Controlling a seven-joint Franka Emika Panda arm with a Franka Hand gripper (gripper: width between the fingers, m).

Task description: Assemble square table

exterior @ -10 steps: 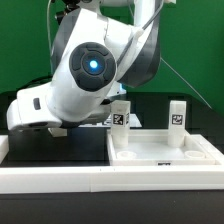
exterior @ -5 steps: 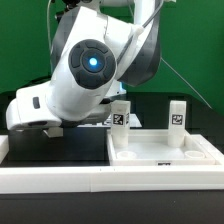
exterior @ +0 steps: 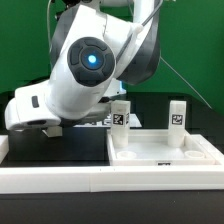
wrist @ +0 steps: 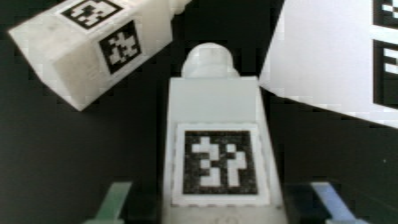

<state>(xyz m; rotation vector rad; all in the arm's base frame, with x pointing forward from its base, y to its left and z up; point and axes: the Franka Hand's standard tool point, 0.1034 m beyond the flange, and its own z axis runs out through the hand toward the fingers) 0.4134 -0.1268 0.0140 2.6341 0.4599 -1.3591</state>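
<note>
Tabletop (exterior: 60,150) black — backdrop (exterior: 20,45) green

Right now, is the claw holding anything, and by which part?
Cannot tell: the claw straddles the white tagged plastic block leg at its tagged end, contact unseen.

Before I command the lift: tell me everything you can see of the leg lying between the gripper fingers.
The leg is a white block, plastic by its look, with a black-and-white marker tag on its upward face and a narrower rounded stub at one end. It lies flat on the black table, lengthwise between the fingers of the gripper, one on each side. It looks dark beside it, so whether they touch it cannot be told. A second tagged leg lies close by, apart from it.
</note>
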